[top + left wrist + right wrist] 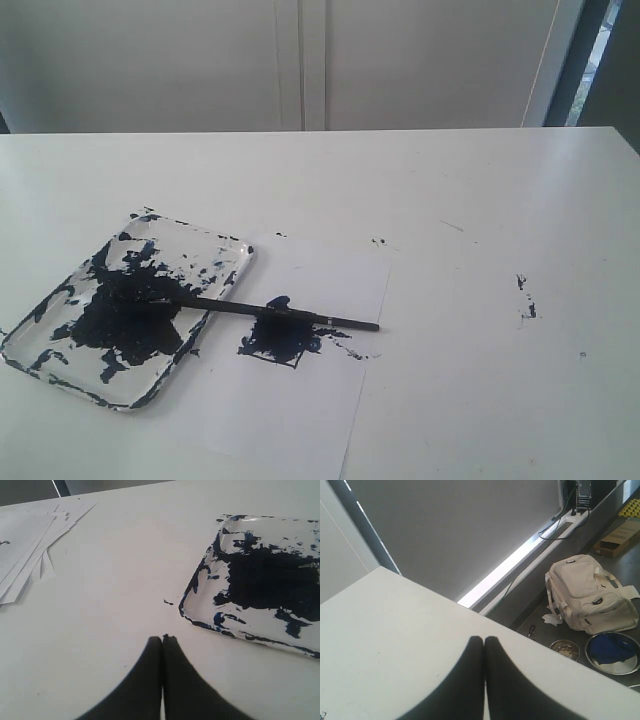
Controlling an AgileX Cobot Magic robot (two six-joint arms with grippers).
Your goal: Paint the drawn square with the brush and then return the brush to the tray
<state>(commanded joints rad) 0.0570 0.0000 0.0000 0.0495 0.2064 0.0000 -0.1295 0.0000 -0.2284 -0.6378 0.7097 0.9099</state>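
The black brush [270,311] lies with its tip end in the paint-smeared clear tray [215,240] and its handle out across the white paper sheet [330,270]. Under the handle the drawn square [282,340] is covered in dark blue paint. Neither arm shows in the exterior view. In the left wrist view my left gripper [162,639] is shut and empty over bare table, a short way from the tray's corner [187,605]. My right gripper [484,639] is shut too, holding nothing, above the white table near its edge.
Loose white paper sheets [27,545] lie fanned on the table in the left wrist view. Small paint flecks [526,300] mark the table on the right. Beyond the table edge on the floor are a beige backpack [587,597] and metal bowls [612,652].
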